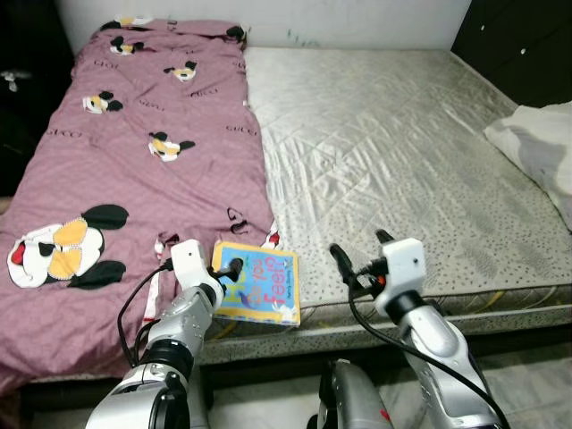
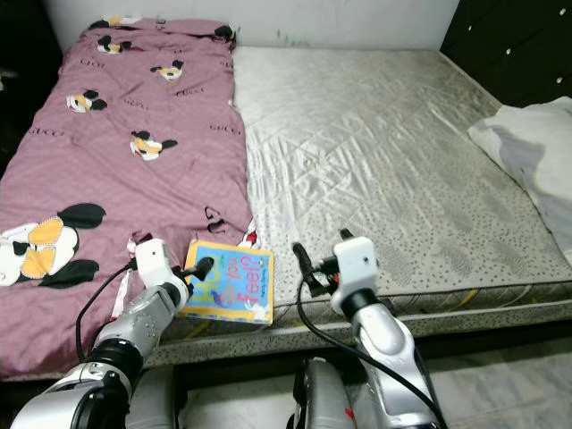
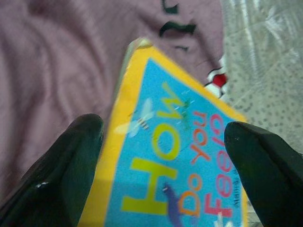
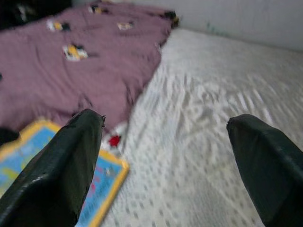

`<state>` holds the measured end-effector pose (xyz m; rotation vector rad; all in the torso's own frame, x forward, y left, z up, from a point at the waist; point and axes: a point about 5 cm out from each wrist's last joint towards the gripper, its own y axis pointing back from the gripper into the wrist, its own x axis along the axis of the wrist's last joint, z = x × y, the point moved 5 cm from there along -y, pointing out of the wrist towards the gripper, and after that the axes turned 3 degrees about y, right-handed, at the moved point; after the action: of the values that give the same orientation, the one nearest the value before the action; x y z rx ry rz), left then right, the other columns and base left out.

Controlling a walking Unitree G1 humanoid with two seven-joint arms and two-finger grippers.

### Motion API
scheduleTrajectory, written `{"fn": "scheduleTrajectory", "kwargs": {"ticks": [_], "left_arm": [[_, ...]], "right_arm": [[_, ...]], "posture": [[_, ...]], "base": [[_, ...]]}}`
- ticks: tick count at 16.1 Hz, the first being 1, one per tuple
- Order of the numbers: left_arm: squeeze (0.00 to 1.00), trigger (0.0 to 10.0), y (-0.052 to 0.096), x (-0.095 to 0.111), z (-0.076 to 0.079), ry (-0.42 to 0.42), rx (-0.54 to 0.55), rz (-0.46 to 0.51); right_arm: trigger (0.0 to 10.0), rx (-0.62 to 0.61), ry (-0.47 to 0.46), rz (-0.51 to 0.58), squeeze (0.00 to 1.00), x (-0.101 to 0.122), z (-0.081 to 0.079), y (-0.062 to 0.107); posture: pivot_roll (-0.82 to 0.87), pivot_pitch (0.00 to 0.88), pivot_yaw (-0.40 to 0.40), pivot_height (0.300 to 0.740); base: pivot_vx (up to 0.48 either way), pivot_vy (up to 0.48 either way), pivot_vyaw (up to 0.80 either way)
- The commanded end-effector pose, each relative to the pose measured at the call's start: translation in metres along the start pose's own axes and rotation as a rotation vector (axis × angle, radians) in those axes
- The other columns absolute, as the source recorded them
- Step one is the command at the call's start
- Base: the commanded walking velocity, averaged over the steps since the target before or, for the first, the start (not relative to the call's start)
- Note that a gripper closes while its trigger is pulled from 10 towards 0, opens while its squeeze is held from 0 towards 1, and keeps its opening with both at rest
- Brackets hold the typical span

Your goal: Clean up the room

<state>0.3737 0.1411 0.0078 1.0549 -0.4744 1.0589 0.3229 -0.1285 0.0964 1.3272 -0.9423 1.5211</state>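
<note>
A children's book with a blue cover and yellow border lies flat at the bed's near edge, half on the purple blanket and half on the grey mattress. My left gripper hovers open right over the book's left edge; its two black fingers straddle the cover without closing on it. Open and holding nothing, my right gripper hangs above the mattress edge just right of the book.
The blanket with cartoon mouse prints covers the bed's left half. A white pillow lies at the right edge. Dark cabinets stand at the far right, dark furniture at the left. A pale wall runs behind the bed.
</note>
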Motion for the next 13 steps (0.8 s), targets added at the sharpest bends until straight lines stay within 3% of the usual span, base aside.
{"fn": "scheduleTrajectory", "kwargs": {"ticks": [1, 7, 9, 13], "left_arm": [[0.0, 10.0, 0.0, -0.005, -0.002, 0.013, 0.014, -0.017], [0.0, 10.0, 0.001, 0.001, -0.02, 0.065, 0.085, -0.006], [0.0, 10.0, 0.002, 0.015, -0.026, 0.103, 0.117, 0.066], [0.0, 10.0, 0.003, 0.007, -0.033, 0.145, 0.119, 0.023]], "right_arm": [[10.0, -0.014, 0.012, -0.013, 0.0, -0.003, 0.003, 0.003], [10.0, -0.012, 0.03, -0.037, 0.0, -0.002, 0.009, 0.006], [10.0, -0.022, 0.042, -0.042, 0.0, -0.002, 0.013, 0.008], [10.0, -0.033, 0.047, -0.039, 0.0, 0.003, 0.016, 0.007]], "posture": [[-0.08, 0.12, -0.066, 0.558], [-0.1, 0.127, -0.068, 0.558], [-0.1, 0.127, -0.068, 0.558], [-0.11, 0.133, -0.064, 0.558]], "base": [[0.0, 0.0, 0.0], [0.0, 0.0, 0.0], [0.0, 0.0, 0.0], [0.0, 0.0, 0.0]]}}
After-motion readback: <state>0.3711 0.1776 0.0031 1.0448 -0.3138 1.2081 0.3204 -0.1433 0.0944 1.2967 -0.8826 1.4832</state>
